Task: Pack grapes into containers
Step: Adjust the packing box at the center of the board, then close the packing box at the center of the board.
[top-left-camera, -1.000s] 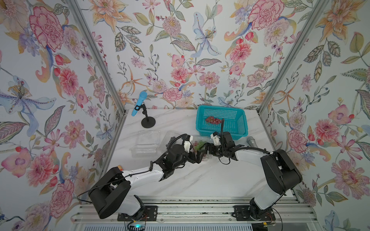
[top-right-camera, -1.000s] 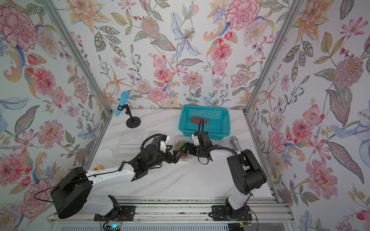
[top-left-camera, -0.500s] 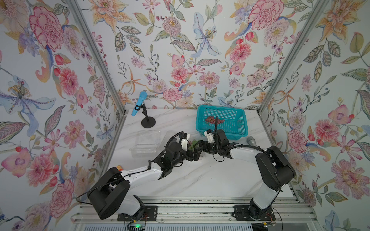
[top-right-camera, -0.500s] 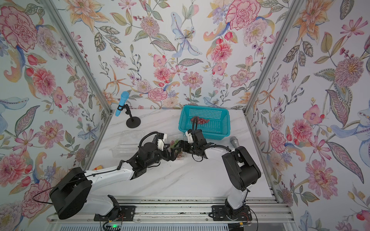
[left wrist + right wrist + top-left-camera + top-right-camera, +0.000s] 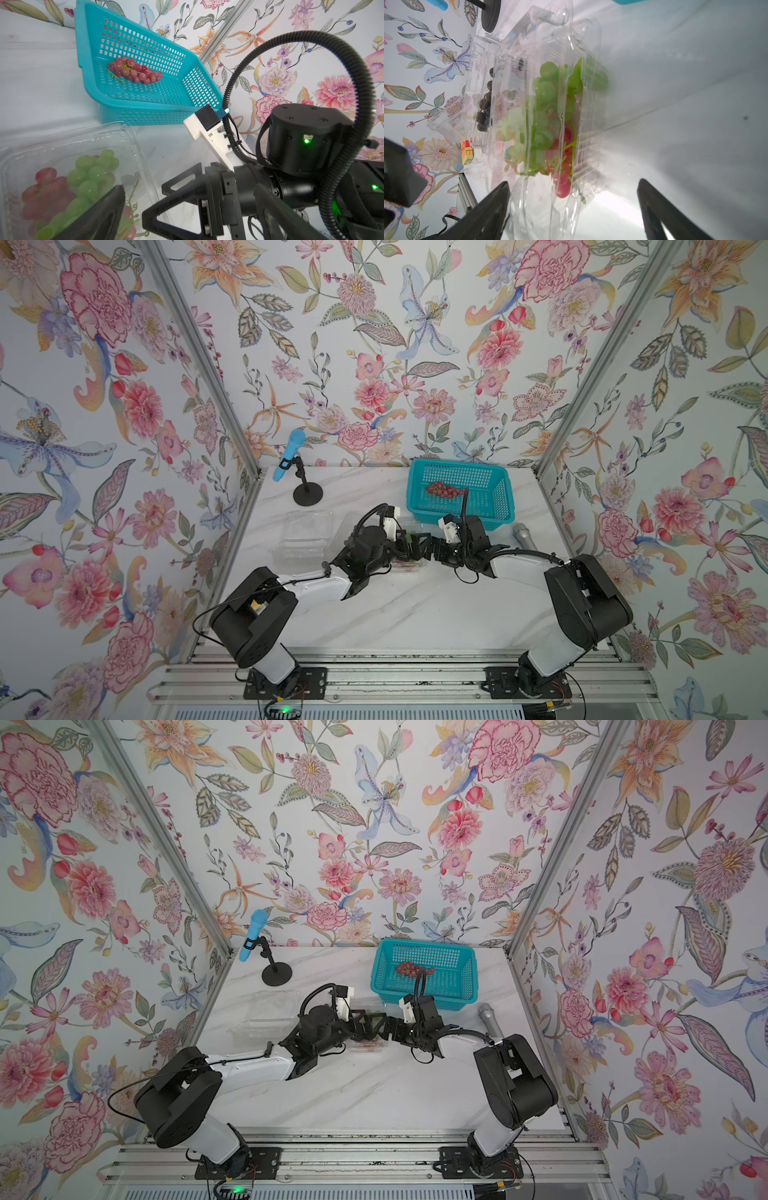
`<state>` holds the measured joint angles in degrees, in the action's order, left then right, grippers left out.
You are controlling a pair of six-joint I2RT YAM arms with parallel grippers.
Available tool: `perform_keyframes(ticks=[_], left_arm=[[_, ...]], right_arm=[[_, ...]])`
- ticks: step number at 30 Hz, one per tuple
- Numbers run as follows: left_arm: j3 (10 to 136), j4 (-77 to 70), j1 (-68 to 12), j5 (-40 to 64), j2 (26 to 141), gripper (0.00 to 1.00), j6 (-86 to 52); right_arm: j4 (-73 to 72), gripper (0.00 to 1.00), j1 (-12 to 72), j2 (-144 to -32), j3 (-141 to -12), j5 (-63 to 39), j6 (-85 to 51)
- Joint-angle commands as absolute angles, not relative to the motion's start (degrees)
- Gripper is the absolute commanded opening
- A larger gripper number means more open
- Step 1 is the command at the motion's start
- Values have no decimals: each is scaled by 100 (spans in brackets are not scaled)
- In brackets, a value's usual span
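A clear container holds green grapes and red grapes, seen through the plastic; in both top views it lies mid-table under the two grippers. My left gripper is open beside it, one finger over the green grapes. My right gripper faces it from the other side, open, with the container's near end between its fingers and nothing gripped. In a top view the gripper tips nearly meet. A red bunch lies in the teal basket.
A second container holds dark grapes; a third, empty one sits left of the arms. A blue microphone on a black stand is back left, a silver microphone right of the basket, a small orange box near the left wall.
The right arm swung a little left toward the container and came back. Both grippers stay open over the filled container.
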<state>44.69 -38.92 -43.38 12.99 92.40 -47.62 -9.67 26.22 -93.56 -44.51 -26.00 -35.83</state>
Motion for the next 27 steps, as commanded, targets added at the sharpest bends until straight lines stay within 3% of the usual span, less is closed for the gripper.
perform_keyframes(ticks=[1, 19, 27], left_arm=[[4538, -4241, -4263, 1458, 9426, 100, -5062], [4159, -4374, -4245, 1538, 9569, 100, -5141], [4174, -4390, -4250, 1564, 9640, 100, -5159]], right_arm=[[-1186, 94, 2621, -9207, -4274, -2684, -3542], [-1393, 93, 2707, -8818, -3833, -2759, -3608], [-1786, 86, 2742, -8570, -3434, -2945, -3727]])
